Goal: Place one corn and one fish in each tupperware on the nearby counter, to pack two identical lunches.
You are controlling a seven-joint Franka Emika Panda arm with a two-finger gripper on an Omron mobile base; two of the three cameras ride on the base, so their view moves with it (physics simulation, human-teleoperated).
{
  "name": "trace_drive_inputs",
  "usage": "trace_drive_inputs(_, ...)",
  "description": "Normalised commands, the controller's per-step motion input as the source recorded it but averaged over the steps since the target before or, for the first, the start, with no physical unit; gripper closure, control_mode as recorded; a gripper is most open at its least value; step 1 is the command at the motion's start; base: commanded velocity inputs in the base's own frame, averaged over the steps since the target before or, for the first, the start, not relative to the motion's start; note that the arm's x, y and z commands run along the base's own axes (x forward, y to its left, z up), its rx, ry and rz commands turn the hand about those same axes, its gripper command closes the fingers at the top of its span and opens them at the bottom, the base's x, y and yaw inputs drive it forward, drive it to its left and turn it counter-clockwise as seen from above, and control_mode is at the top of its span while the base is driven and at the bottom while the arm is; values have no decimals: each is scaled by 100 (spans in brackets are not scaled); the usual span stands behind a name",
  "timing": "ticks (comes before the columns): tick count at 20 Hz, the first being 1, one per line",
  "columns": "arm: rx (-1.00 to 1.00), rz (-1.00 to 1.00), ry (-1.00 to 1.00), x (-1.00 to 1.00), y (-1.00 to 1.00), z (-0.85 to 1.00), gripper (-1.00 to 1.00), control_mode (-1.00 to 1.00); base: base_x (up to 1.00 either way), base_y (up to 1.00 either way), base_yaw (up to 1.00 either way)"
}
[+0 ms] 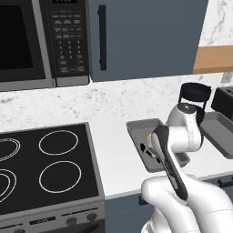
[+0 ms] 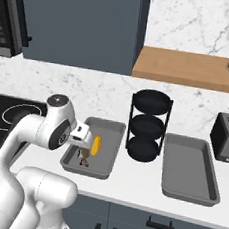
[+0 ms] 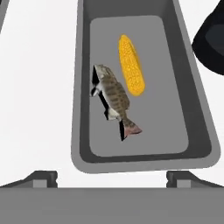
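Grey and shallow, the rectangular tupperware tray (image 3: 83, 87) with rounded corners and a raised rim lies directly below my two-finger pincer (image 3: 111, 179) on the white marbled counter (image 3: 35, 87). My two dark fingertips (image 3: 41, 178) stand wide apart with nothing between them, straddling the tray's near end in the hand view. Inside the tray, a small yellow-orange corn cob (image 3: 131, 65) lies lengthwise at about one o'clock from the pincer. Just beside it, at about twelve o'clock, rests a small brown-grey fish (image 3: 113, 97) with a darker back, its thin reddish tail pointing back toward my fingers. Cob and fish lie close together; whether they touch I cannot tell.

From the right base view, my white hand hangs over the left end of that same tray (image 2: 112, 131), with the cob (image 2: 96, 145) and fish (image 2: 85, 157) showing just past it. A black three-tier round rack (image 2: 146, 125) stands at the tray's three o'clock. Beyond the rack, a second grey tray (image 2: 188, 167) of the same kind sits on the counter (image 2: 129, 181), nothing lying in it.
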Motion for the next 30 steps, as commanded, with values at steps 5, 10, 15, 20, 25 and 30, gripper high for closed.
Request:
trace_drive_inputs(5,3,0,-25,-86,13,48,-100,-100,0,0,0)
trace_drive_inputs(10,-6,0,-31,-55,22,19,-100,-100,0,0,0)
trace_drive_inputs(15,-9,-1,-18,-36,23,-4,-100,-100,0,0,0)
trace_drive_inputs(20,-3,0,-10,-6,1,-20,-100,-100,0,0,0)
trace_drive_inputs(25,0,0,0,0,0,-2,-100,-100,0,0,0)
trace_drive_inputs(30,0,0,0,0,0,0,-100,-100,0,0,0)
